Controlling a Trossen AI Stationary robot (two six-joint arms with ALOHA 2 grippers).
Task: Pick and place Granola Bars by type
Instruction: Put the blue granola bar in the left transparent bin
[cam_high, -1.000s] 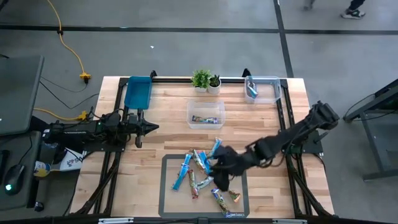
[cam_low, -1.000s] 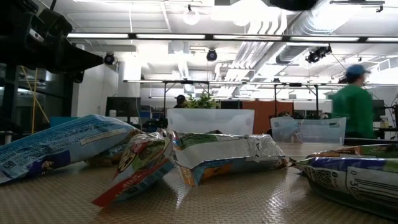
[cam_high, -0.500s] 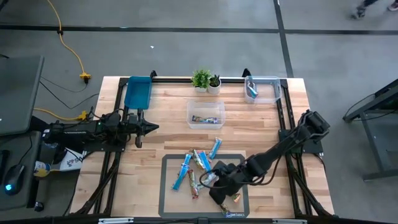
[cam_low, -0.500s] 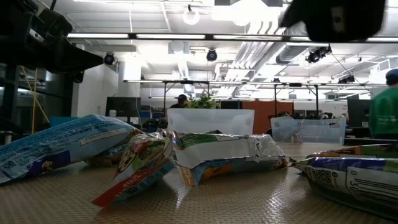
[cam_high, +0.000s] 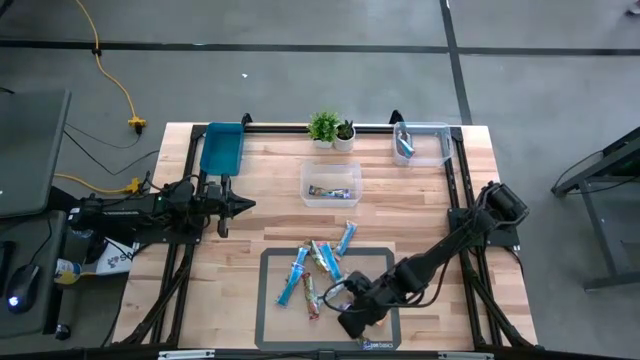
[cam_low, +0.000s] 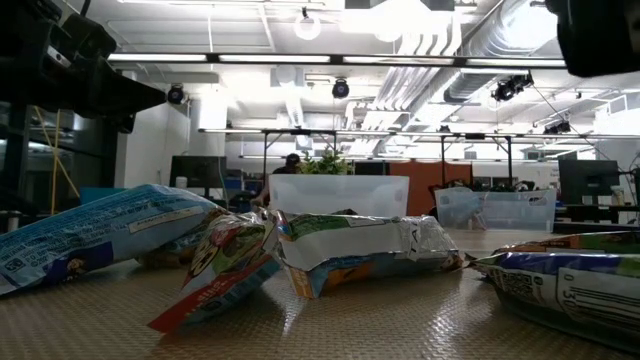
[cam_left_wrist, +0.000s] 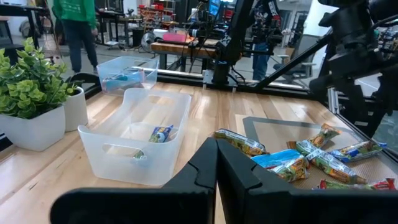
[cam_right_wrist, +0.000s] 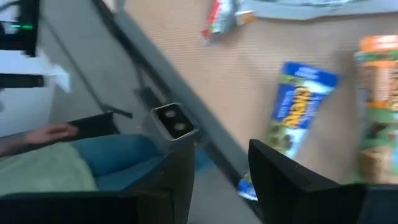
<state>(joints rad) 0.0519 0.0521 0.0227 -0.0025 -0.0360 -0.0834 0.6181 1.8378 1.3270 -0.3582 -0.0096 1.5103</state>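
You have a wooden desk (cam_high: 420, 195) on a grey workshop floor, with a dark mat (cam_high: 268, 300) at its near edge that keeps the unsorted stock in one place.

Nearest you, the right gripper (cam_high: 352, 318) hangs low over the near right part of that mat, jaws set partway apart with nothing between them; its own camera looks down past the fingers (cam_right_wrist: 283, 171) at a blue-wrapped bar (cam_right_wrist: 297, 112) and an orange-topped one (cam_right_wrist: 377, 93) just beside it. I judge it is lining up its next pick there.

The granola bars (cam_high: 318, 270) lie flat and scattered on the mat, a few spilling over its far edge. Their long axes mostly run near-to-far with some slant; one blue bar (cam_high: 346, 238) at the far edge leans towards the right.

Further back, mid-desk, a clear bin (cam_high: 332, 183) holds one bar (cam_high: 328, 192) lying crosswise, left to right. That looks like one type's home.

The left gripper (cam_high: 240, 205) waits at the left side, level with that bin, jaws closed on nothing.

At the far edge, a clear bin (cam_high: 425, 143) on the right holds a blue bar (cam_high: 403, 148), a blue tray (cam_high: 222, 148) sits on the left, and two potted plants (cam_high: 331, 130) stand between them.
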